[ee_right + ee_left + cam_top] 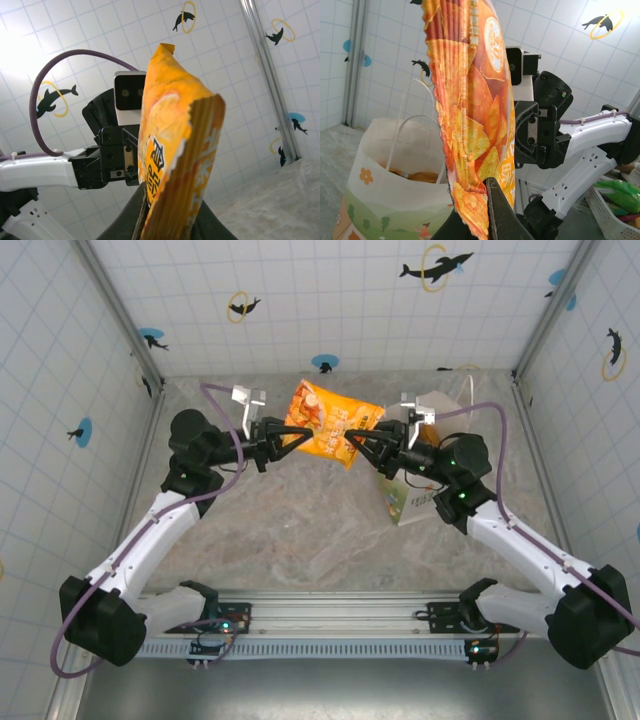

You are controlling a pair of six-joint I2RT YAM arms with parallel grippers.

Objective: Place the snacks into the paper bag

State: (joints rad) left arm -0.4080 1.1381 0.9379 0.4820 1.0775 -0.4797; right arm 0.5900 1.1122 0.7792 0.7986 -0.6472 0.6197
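Observation:
An orange snack packet (330, 425) printed with chips hangs in the air above the table, stretched between both grippers. My left gripper (283, 435) is shut on its left end; in the left wrist view the crimped edge of the packet (470, 100) is pinched in the left gripper (477, 210). My right gripper (358, 447) is closed on the opposite end, where the packet (175, 150) stands between the fingers of the right gripper (167, 225). The cream paper bag (400, 502) stands open under the right arm. Inside the bag (385, 195) lies another orange snack (420, 176).
The marble tabletop (300, 530) is walled by white tiled panels with dolphin stickers on three sides. A white basket (605, 210) holding green packets stands beyond the right arm. The arm bases sit on a rail (330, 625) at the near edge.

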